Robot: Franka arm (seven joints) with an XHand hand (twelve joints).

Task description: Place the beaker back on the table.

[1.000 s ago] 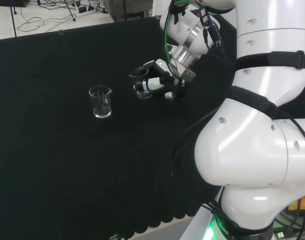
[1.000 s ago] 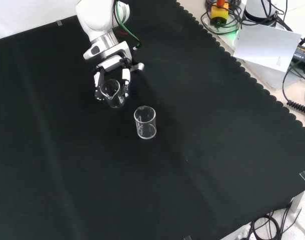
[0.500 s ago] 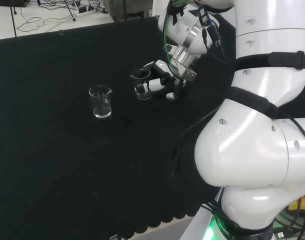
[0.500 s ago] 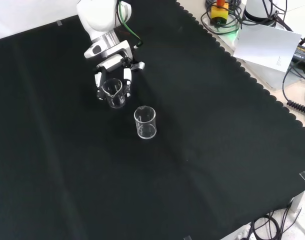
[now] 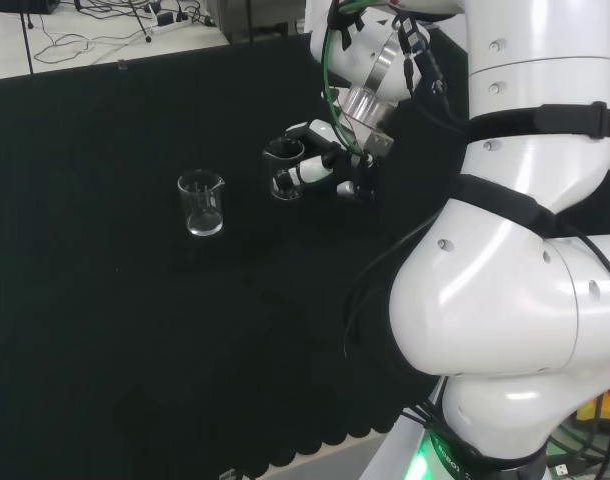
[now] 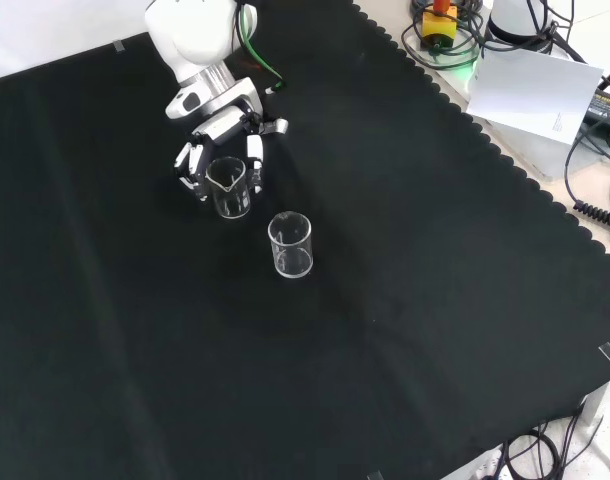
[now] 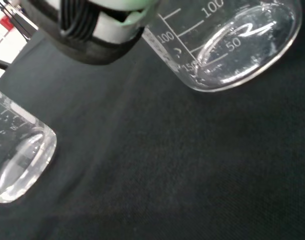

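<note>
Front view, left to right.

Hand (image 6: 217,150): opening fingers from beaker (image 6: 230,187), letting it go upright, base at or just above cloth (image 6: 405,300); contact not clear.

Second beaker (image 6: 290,245): standing free, near, lower right of the one being released.

Advice: opening fingers clear of the beaker, withdrawing away from the neighbour.

Head view from behind the arm (image 5: 505,300), front view high opposite, wrist view close above cloth (image 7: 157,165), all sharing two beakers (image 6: 290,245)
</note>
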